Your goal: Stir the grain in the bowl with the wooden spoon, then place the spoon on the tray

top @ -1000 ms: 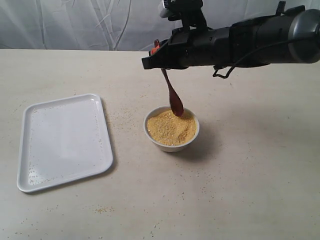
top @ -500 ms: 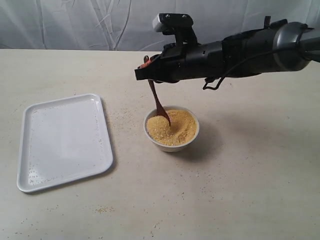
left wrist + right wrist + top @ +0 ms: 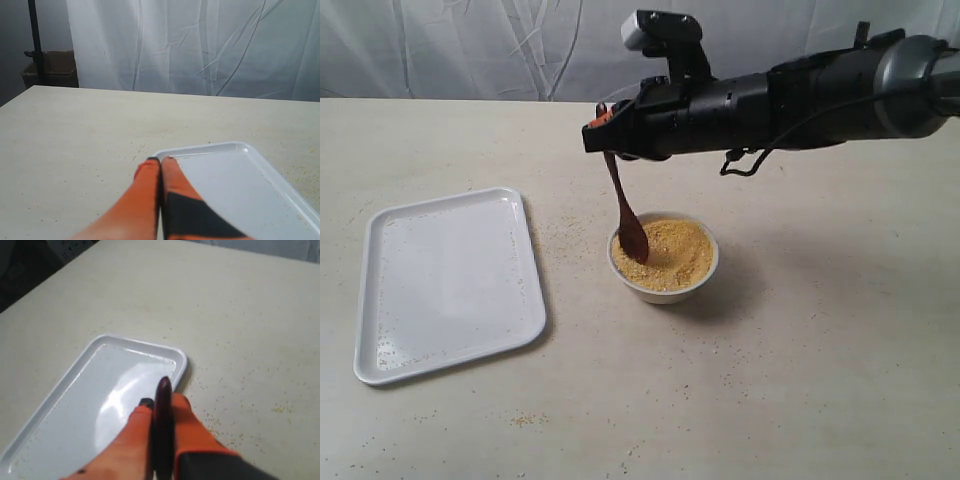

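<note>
The tray (image 3: 450,270) lies flat toward the left edge of the desk (image 3: 820,380), with nothing on it but a few stray granules. The left gripper (image 3: 160,161) is seen only in its own wrist view: its fingers are pressed together on nothing, and it hangs above the desk just short of one tray corner.

Right of the tray, near the middle of the desk, the wooden spoon (image 3: 623,205) stands in the bowl (image 3: 665,290). Over the last second its head has swept through the grain (image 3: 675,255). It went from the side of the bowl nearest the far edge, through the middle, to the rim on the tray side, and the right gripper (image 3: 601,128) has travelled toward the left edge with it. That reads as a stirring stroke in progress, so the first half of the task is under way and the move to the tray is not yet begun.

The spoon's long axis is close to upright. The head points down into the grain and the handle points up, leaning a little toward the left edge. The right gripper's fingers are clamped on the top of the handle, and the arm reaches in level from the right edge of the desk.
</note>
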Motion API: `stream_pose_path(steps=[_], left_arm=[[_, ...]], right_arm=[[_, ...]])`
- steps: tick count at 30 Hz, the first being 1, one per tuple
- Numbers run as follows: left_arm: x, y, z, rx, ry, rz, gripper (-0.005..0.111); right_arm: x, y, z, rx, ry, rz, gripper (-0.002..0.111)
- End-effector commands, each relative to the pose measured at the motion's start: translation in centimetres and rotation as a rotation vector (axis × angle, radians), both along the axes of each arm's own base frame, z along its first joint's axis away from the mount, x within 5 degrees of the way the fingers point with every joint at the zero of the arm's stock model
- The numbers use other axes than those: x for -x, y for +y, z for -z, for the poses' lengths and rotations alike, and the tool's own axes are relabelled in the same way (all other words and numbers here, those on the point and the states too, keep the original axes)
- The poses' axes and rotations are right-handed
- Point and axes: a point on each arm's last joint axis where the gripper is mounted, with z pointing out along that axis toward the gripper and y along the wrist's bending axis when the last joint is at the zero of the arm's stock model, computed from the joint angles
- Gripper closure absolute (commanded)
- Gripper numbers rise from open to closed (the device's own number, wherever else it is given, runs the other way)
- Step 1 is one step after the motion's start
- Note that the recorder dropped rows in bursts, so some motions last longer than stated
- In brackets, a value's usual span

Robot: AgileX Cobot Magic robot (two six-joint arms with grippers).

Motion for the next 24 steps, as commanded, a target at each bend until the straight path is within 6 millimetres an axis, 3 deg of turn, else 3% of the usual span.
stream_pose_path(steps=[1, 5, 15, 19, 24], left_arm=[[0.0, 0.0, 0.1, 0.001, -0.008, -0.004, 0.107], [0.0, 0.0, 0.1, 0.001, -0.008, -0.004, 0.107], [0.0, 0.0, 0.1, 0.001, -0.008, -0.004, 0.107], [0.0, 0.0, 0.1, 0.001, -0.008, -0.004, 0.107], [0.0, 0.0, 0.1, 0.001, -0.008, -0.004, 0.107]], right_arm=[[-0.2, 0.4, 2.3, 0.054, 0.038, 0.024, 0.109], [-0.8, -0.2, 2.0, 0.102, 0.015, 0.101, 0.109], [-0.5, -1.7, -3.4, 0.106, -0.117, 0.220, 0.109], [-1.1, -2.6, -3.2, 0.170, -0.130, 0.315, 0.109], [-1.5, -2.3, -0.9, 0.208, -0.087, 0.312, 0.109]])
